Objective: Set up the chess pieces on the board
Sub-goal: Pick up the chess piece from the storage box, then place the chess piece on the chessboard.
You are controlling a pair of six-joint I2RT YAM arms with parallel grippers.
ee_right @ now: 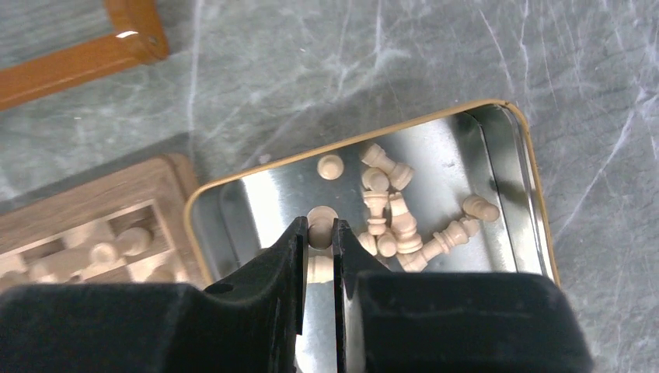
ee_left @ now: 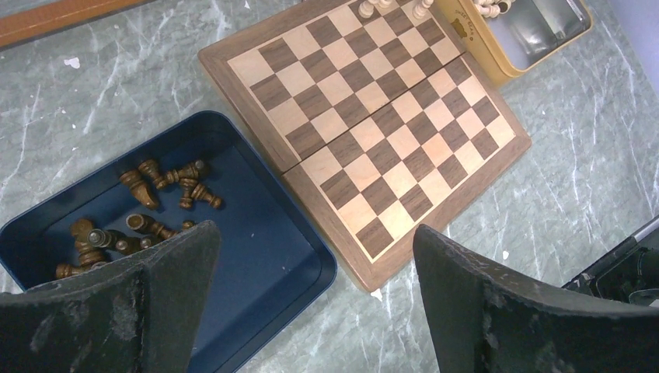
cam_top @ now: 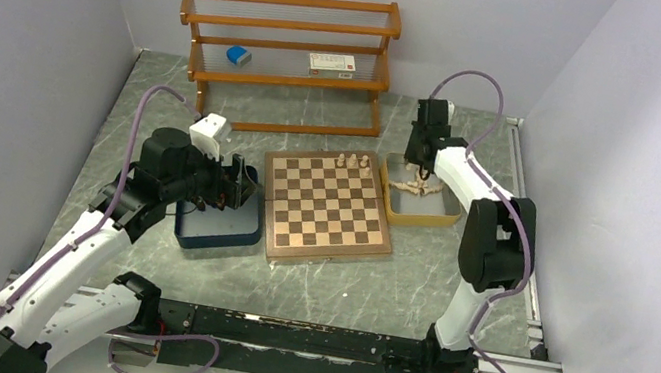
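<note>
The board (cam_top: 326, 208) lies in the middle of the table, with four cream pieces (cam_top: 352, 161) standing near its far edge. It also shows in the left wrist view (ee_left: 373, 124) and the right wrist view (ee_right: 93, 225). My right gripper (cam_top: 421, 169) hangs over the yellow tray (cam_top: 438, 218). In the right wrist view the right gripper (ee_right: 319, 233) is shut on a cream piece (ee_right: 320, 219). Several more cream pieces (ee_right: 396, 217) lie loose in the tray. My left gripper (ee_left: 315, 256) is open and empty over the navy tray (ee_left: 272, 256), which holds several dark brown pieces (ee_left: 167, 183).
A wooden shelf rack (cam_top: 287, 58) stands at the back with a blue object (cam_top: 239, 56) and a white box (cam_top: 332, 64) on it. The navy tray (cam_top: 218, 227) touches the board's left side. The yellow tray (ee_right: 198, 194) sits just right of the board.
</note>
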